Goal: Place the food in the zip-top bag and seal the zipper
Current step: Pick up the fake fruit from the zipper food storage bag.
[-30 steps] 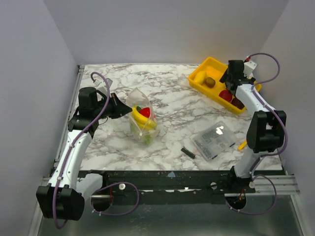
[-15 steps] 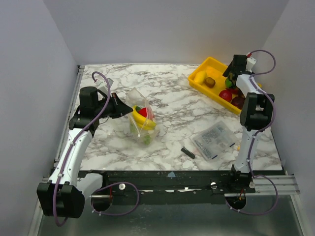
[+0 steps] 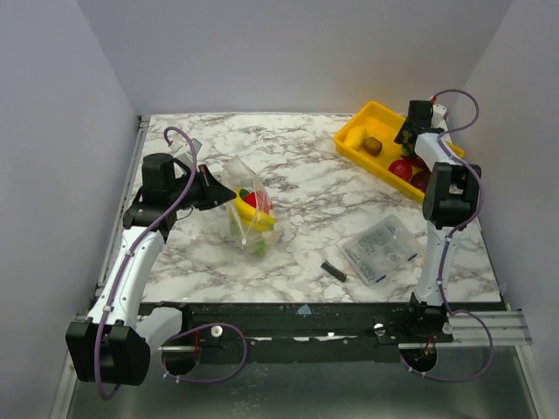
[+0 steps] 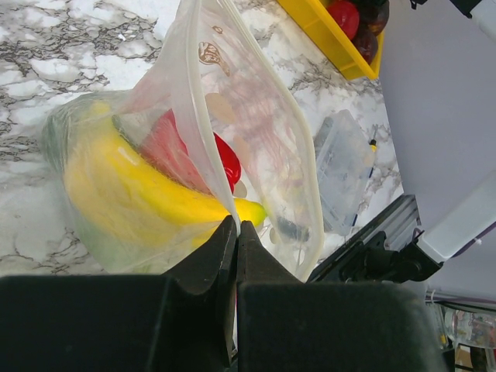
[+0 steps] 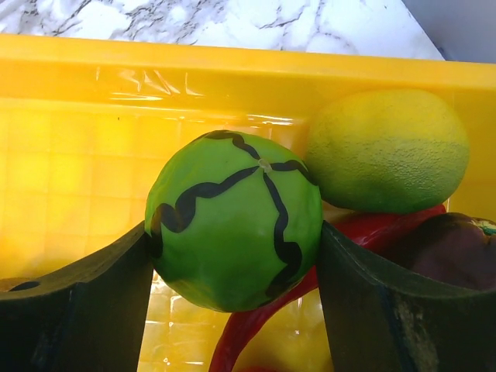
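L jaws are pressing together on the rim of the bag (image 4: 263, 116), right at the zipper (image 4: 200, 108), w/ no gap showing btwn them. The zipper edge is rising up from the pinch, and the mouth is gaping open. Inside the bag, a banana (image 4: 132, 194) is lying across the upper part w/ a red piece (image 4: 226, 161) resting against it. From the top cam, a green piece (image 3: 258, 248) is showing low in the bag. The bag itself is sitting on the bench (image 3: 306, 175) left of centre, just beside the L wrist.

R jaws are clamping a green ball (image 5: 236, 221) marked w/ black lines, one finger touching each side. The ball is sitting in the tray (image 5: 116, 70) at the far R corner of the bench. A yellow-green fruit (image 5: 387, 151) is touching the ball on its R. A red chili (image 5: 260, 322) is curving under the ball, and a dark purple piece (image 5: 457, 248) is lying at the R edge of that view.

Further out in the tray, a kiwi (image 3: 373, 145) is sitting towards the tray's far-L end. On the bench near the R arm's base, a flat packet (image 3: 380, 249) is lying w/ a black ridged piece (image 3: 333, 270) just beside it, both well apart from the bag.
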`<state>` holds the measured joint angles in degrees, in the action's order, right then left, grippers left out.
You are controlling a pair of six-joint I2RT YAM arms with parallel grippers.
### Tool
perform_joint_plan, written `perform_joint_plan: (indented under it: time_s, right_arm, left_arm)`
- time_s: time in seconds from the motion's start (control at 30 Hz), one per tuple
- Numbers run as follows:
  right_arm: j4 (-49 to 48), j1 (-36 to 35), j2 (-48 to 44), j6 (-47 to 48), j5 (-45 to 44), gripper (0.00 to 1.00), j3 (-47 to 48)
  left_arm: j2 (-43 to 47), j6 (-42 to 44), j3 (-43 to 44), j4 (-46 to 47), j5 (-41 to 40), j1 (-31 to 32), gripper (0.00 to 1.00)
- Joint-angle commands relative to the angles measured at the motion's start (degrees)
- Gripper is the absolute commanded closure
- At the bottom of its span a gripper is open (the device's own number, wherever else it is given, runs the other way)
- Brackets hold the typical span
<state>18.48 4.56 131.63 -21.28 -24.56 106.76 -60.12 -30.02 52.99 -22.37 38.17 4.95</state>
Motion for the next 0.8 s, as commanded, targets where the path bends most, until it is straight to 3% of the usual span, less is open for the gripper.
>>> perform_joint_plan:
  time_s: [0.0,0.33,0.6,0.77]
  right_arm:
    - [-2.2,-0.4,-3.0,2.8,0.0,0.48,-2.4]
    - [-6.3,-5.6,-17.3,2.8,2.4,0.66,-15.2]
    - [-12.8,-17.8,-32.8,7.6,2.9,0.70,-30.8]
    - [-12.1,-31.0,-39.4,12.4,-0.9,0.70,-34.0]
  left_arm:
    - [0.3,0.5,-0.3,0.6,0.9,0.0,1.00]
    - [0.8,0.4,-0.3,1.5,2.3,0.0,1.00]
    - [2.6,0.0,-0.9,3.5,3.4,0.0,1.00]
    - [2.5,-0.6,-1.3,3.9,3.8,0.0,1.00]
